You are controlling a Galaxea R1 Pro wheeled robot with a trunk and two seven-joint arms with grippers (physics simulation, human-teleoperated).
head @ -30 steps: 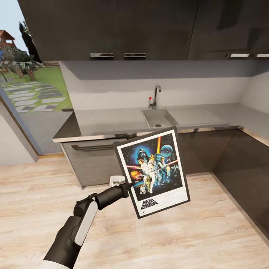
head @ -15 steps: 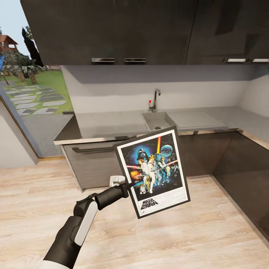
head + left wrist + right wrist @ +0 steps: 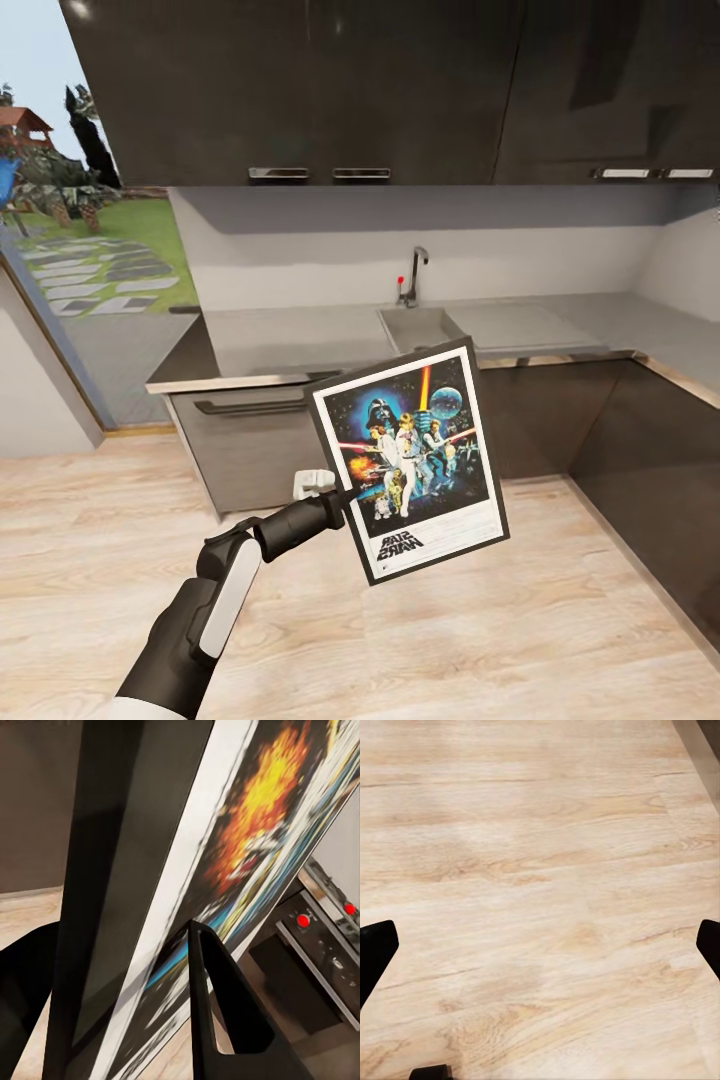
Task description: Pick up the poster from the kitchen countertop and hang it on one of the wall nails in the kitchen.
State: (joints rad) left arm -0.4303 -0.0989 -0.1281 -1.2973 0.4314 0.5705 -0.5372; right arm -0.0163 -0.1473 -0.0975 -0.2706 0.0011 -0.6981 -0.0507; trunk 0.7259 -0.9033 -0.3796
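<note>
My left gripper (image 3: 340, 497) is shut on the left edge of the poster (image 3: 410, 460), a black-framed Star Wars print with a white border. The poster hangs tilted in the air over the wooden floor, in front of the kitchen countertop (image 3: 290, 340). In the left wrist view the poster (image 3: 225, 870) runs edge-on between the dark fingers (image 3: 225, 1020). My right gripper (image 3: 540, 952) is open over bare floorboards, with nothing between its fingertips (image 3: 375, 952). The wall nails are out of view.
A sink (image 3: 420, 325) with a chrome tap (image 3: 412, 270) is set into the counter. Dark upper cabinets (image 3: 400, 90) hang above. Dark lower cabinets (image 3: 650, 440) turn the corner at the right. A glass wall (image 3: 90, 260) onto a garden is at the left. Wooden floor (image 3: 500, 640) lies around me.
The kitchen has slid down a little in the head view and looks slightly farther off, so the camera moved. The poster stays in my left gripper in the same pose.
</note>
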